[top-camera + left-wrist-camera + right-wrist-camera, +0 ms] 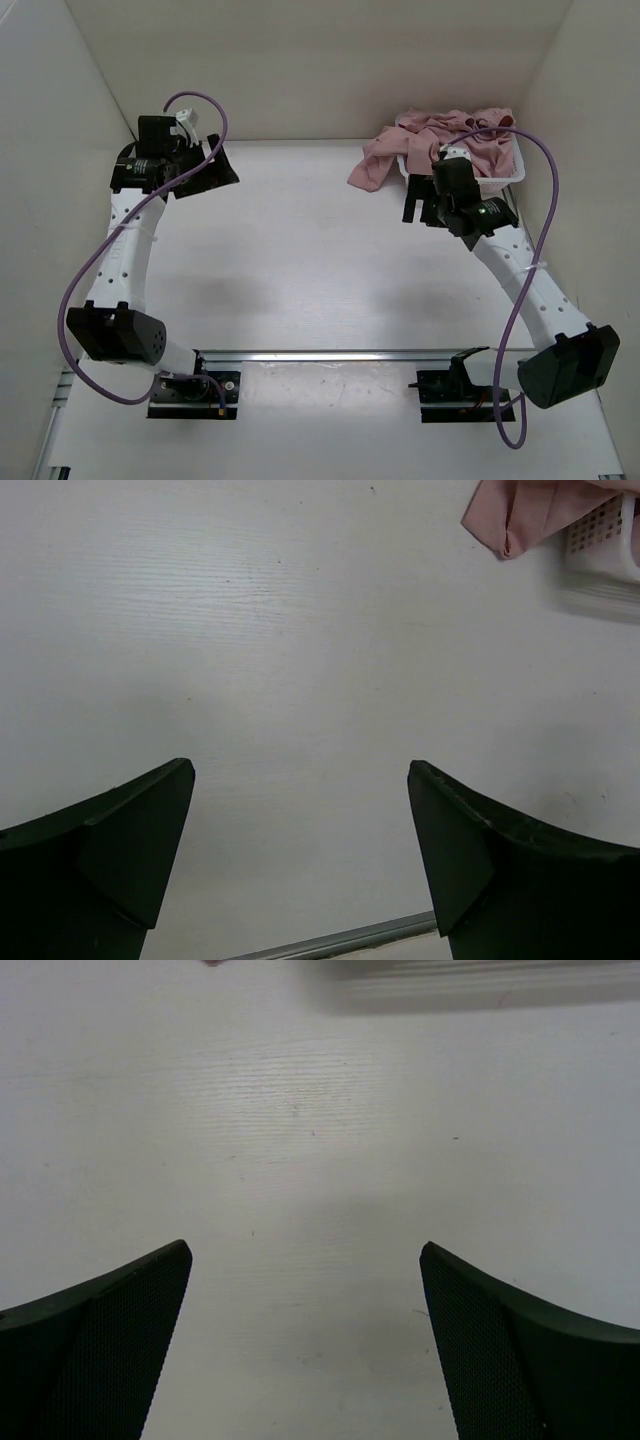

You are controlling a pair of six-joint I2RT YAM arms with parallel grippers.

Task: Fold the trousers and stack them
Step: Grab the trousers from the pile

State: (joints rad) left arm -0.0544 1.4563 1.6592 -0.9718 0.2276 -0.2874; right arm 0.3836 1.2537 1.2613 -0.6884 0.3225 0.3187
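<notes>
1. Both arm bases sit at the bottom of the top view, bolted to a metal rail along the near edge of the bench.
2. Left hand is at upper left of the top view, above bare bench and well apart from the trousers. Jaws are spread wide, nothing between them.
3. In the left wrist view, the left hand shows two black fingers at the lower corners with only white bench between them.
4. Right hand is at right of centre in the top view, just beside the basket. Jaws are wide and hold nothing.
5. In the right wrist view, the right hand shows textured black fingers far apart over bare bench.
6. Trousers are dusty pink, a crumpled heap in the white basket at upper right of the top view. One part spills over the basket's left rim onto the bench.
7. In the left wrist view, a corner of the trousers and the perforated basket wall show at upper right.
8. A purple cable loops along each arm.
</notes>
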